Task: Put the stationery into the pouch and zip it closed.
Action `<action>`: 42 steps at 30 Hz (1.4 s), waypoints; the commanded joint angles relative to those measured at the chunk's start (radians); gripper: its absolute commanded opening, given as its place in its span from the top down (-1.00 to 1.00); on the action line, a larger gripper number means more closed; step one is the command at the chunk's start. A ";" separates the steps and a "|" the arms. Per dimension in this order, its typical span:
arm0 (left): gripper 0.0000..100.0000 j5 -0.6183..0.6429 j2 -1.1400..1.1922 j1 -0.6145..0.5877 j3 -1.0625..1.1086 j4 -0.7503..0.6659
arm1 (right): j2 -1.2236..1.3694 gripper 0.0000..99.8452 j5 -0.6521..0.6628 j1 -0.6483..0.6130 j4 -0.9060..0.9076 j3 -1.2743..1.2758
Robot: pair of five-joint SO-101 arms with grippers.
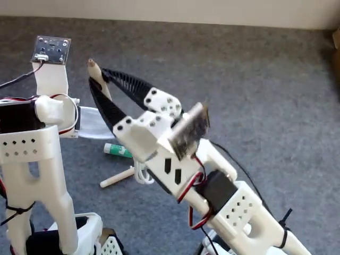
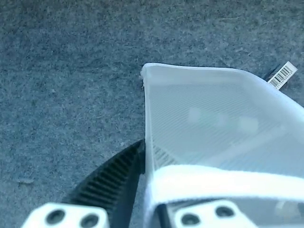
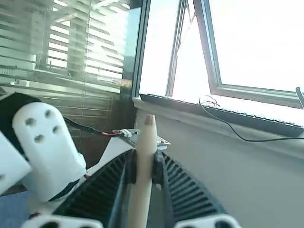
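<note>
Pouch (image 2: pixel 213 123) is held up off carpet (image 1: pixel 255 79), edge pinched in left gripper (image 2: pixel 143 159). Right gripper (image 1: pixel 101 79) clamped on pencil (image 3: pixel 146 142), raised, long axis along fingers, tip pointing away from pouch, which sits below, toward left arm. Glue stick (image 1: pixel 117 150), second stick (image 1: pixel 119 178) loose beside pouch.

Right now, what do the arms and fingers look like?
Left arm and right arm: white printed plastic shells, black motors, red, black and white cables. Fingers black, ribbed, tapering to points. A bare camera board sits on each wrist.
</note>
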 commanded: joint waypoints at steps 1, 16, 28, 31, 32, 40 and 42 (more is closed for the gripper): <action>0.99 0.012 -0.001 -0.001 -0.028 0.005 | -0.038 0.99 0.011 -0.005 -0.099 0.030; 0.99 0.014 0.004 -0.001 -0.028 0.005 | -0.033 0.99 0.005 -0.010 -0.329 0.038; 0.98 0.040 0.005 0.001 -0.028 0.005 | 0.027 0.99 0.003 -0.031 -0.483 0.219; 0.98 0.040 0.005 0.001 -0.028 0.005 | 0.001 0.99 0.005 -0.053 -0.479 0.254; 0.98 0.040 0.005 0.001 -0.028 0.005 | -0.007 0.99 0.005 -0.056 -0.478 0.265; 0.98 0.040 0.005 0.001 -0.028 0.005 | -0.025 0.99 0.009 -0.064 -0.475 0.398; 0.98 0.040 0.005 0.001 -0.028 0.003 | -0.025 0.99 0.009 -0.065 -0.475 0.418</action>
